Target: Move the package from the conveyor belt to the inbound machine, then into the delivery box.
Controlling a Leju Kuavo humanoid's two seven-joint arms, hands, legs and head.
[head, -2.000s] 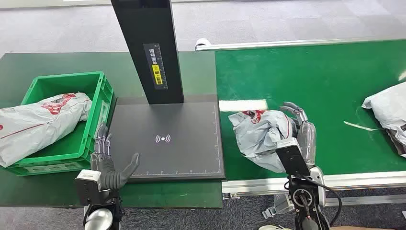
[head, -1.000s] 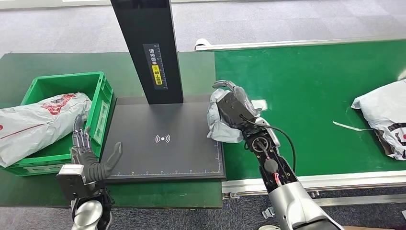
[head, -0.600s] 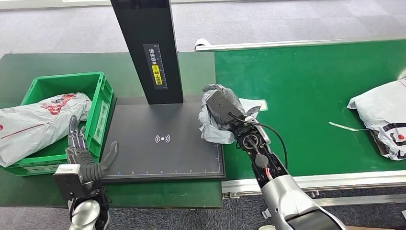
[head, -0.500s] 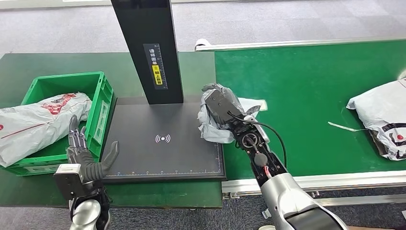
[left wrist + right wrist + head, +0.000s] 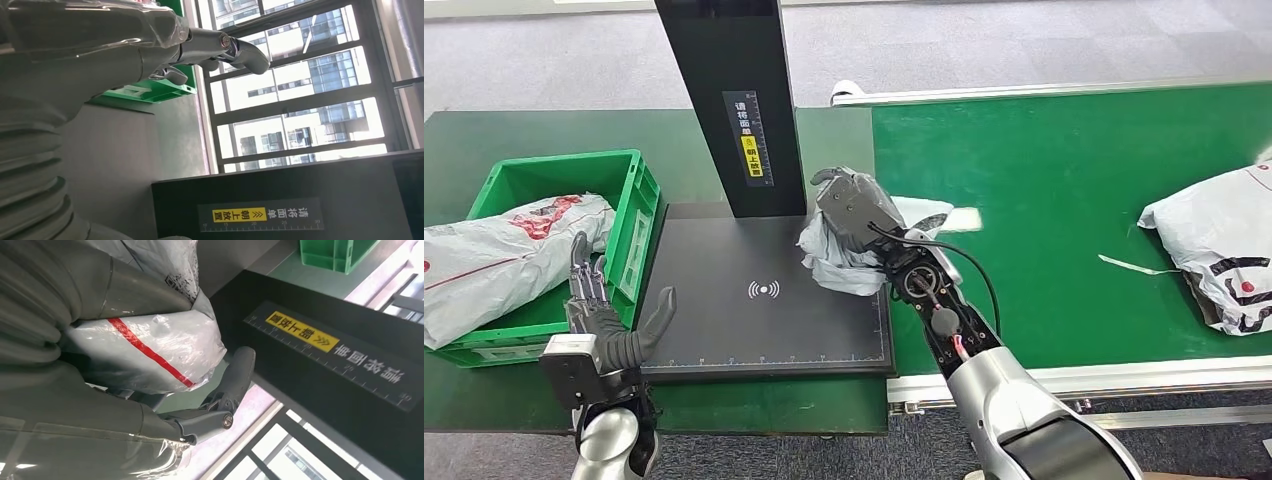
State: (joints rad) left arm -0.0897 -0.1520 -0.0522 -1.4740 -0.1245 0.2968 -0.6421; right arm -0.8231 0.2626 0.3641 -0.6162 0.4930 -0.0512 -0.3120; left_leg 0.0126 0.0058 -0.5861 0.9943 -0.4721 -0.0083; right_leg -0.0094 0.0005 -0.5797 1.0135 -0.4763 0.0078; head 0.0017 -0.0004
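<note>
On the dark green counter (image 5: 484, 140), the right robot hand (image 5: 856, 207) grips the grey package (image 5: 834, 255) over the inbound machine (image 5: 764, 290) platform's right edge, nearer it than the open, empty left robot hand (image 5: 609, 325) beside the delivery box (image 5: 629, 195).

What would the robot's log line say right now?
right hand: holds package over scanner pad | left hand: open by green box | step: belt to machine

My head camera looks down from high over the bench (image 5: 484, 130). Both wrist cameras sit close behind my hands, tilted upward, and all three views share the black scanner column (image 5: 734, 100) (image 5: 280, 200) (image 5: 340, 355).
</note>
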